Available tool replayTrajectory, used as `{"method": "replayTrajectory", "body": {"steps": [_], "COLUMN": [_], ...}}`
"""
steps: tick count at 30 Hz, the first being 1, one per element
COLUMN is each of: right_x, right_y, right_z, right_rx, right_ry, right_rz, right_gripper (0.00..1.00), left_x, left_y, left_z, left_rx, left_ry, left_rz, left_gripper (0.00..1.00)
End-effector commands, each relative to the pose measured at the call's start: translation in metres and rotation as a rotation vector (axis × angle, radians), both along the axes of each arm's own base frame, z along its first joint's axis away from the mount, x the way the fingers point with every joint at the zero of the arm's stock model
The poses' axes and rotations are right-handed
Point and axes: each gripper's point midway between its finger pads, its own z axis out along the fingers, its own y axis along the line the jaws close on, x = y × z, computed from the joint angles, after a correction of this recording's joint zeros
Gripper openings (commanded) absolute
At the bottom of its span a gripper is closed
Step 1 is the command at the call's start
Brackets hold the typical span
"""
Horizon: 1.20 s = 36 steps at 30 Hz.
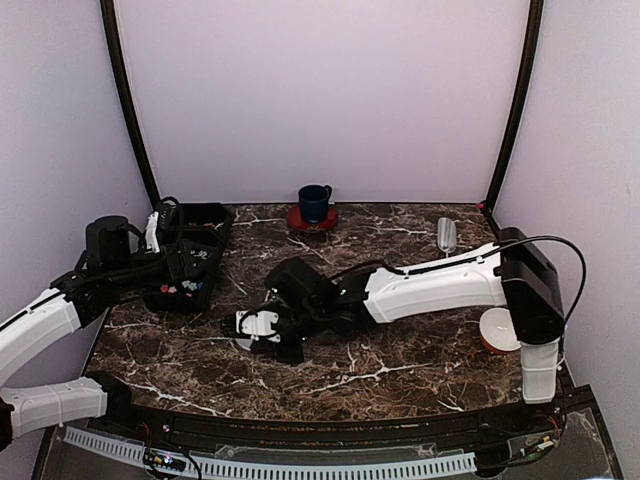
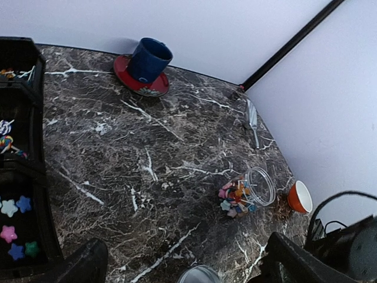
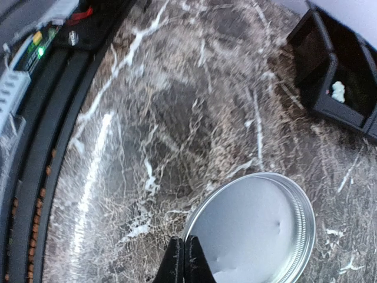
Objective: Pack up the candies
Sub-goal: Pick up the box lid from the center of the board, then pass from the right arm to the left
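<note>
Near black tray (image 1: 205, 210), right end effector (image 3: 184, 262) clenched at rim of silver lid (image 3: 253, 230); left end effector (image 2: 185, 259) released.

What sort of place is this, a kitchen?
Probably a robot test booth, not a kitchen: two black-and-white robot arms bolted to a dark marble-patterned table, plain pale walls closing it in, and props like a blue mug on a red saucer.

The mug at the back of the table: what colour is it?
The mug is dark blue; left wrist view shows it best.
</note>
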Motion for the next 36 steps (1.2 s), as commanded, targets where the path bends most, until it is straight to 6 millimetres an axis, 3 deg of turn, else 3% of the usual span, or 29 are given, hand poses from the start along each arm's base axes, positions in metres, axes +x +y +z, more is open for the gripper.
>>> {"method": "replayTrajectory", "body": {"steps": [1, 10, 16, 21, 27, 33, 36], "right_x": [-0.006, -0.011, -0.011, -0.002, 0.022, 0.022, 0.016], "right_y": [-0.001, -0.028, -0.045, -0.063, -0.085, -0.101, -0.105], "right_z": [0.082, 0.14, 0.166, 0.176, 0.182, 0.192, 0.199], "right_rx": [0.213, 0.372, 0.396, 0.393, 0.387, 0.397, 0.408], "right_ry": [0.255, 0.562, 0.682, 0.753, 0.851, 0.915, 0.947], "right_rz": [-0.017, -0.037, -0.023, -0.04, -0.105, -0.085, -0.052], "right_gripper": [0.0, 0.0, 0.0, 0.0, 0.0, 0.0, 0.0], "left_x": [-0.013, -0.043, -0.064, -0.07, -0.093, -0.092, -0.103], "left_y": [-0.013, -0.037, -0.052, -0.07, -0.112, -0.13, -0.14], "left_z": [0.022, 0.05, 0.065, 0.054, 0.049, 0.055, 0.05], "left_rx": [-0.008, -0.028, 0.027, 0.104, 0.184, 0.264, 0.298], "left_ry": [-0.208, -0.351, -0.423, -0.44, -0.495, -0.551, -0.567], "left_rz": [-0.134, -0.378, -0.577, -0.719, -0.959, -1.054, -1.12], "left_gripper": [0.96, 0.95, 0.95, 0.99, 0.99, 0.94, 0.92]}}
